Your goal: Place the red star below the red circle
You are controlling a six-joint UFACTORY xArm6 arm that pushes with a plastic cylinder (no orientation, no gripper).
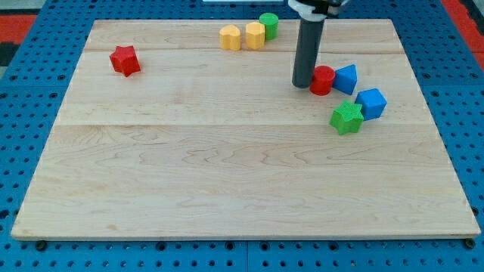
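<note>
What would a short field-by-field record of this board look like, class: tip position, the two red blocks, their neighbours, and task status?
Tip: my tip sits against the red circle's left side
Red circle: right of centre, touching a blue block
Red star: far at the view's left, alone
Below the circle: green star beside a blue cube
Top edge: two yellow blocks and a green cylinder
Status: star not yet below circle

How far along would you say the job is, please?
Nothing looks done: the red star sits far to the view's left, well away from the red circle. My tip rests right beside the circle, on its left, far from the star. Left: reach the star and push it across to below the circle.
</note>
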